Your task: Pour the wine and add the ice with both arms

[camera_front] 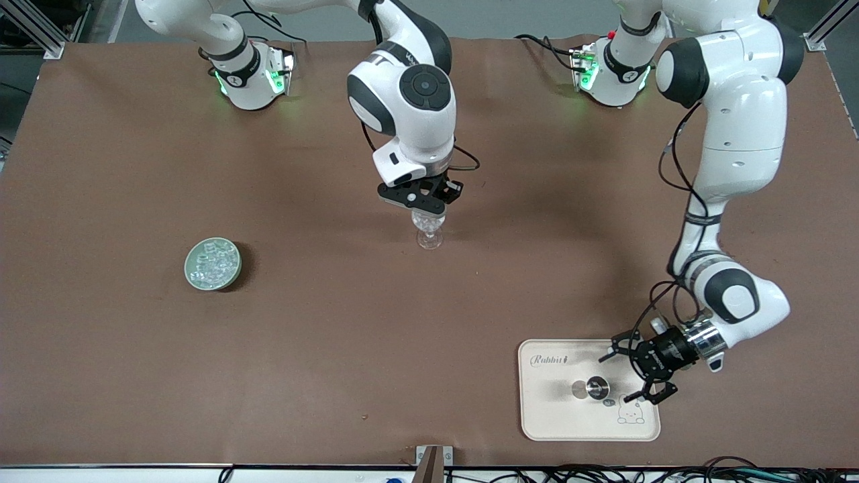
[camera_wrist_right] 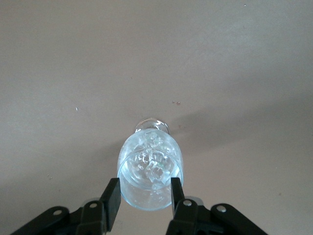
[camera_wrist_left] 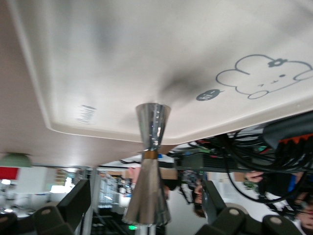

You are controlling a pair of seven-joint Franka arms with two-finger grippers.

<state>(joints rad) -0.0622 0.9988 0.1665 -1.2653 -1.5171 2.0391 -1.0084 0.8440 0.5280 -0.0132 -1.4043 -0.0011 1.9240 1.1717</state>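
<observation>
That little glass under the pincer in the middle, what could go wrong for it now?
The right pincer sits low over the stemmed glass, a finger on each side of the rim, so a sideways drift might tip it and spill the ice inside. The left pincer stands open beside the metal jigger on the tray; a careless pull-back could topple that too.

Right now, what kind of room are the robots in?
Probably a robot lab: two white arms bolted to a brown-covered table, metal frame posts at its corners, and loose cables along the edge nearest the front camera.
</observation>
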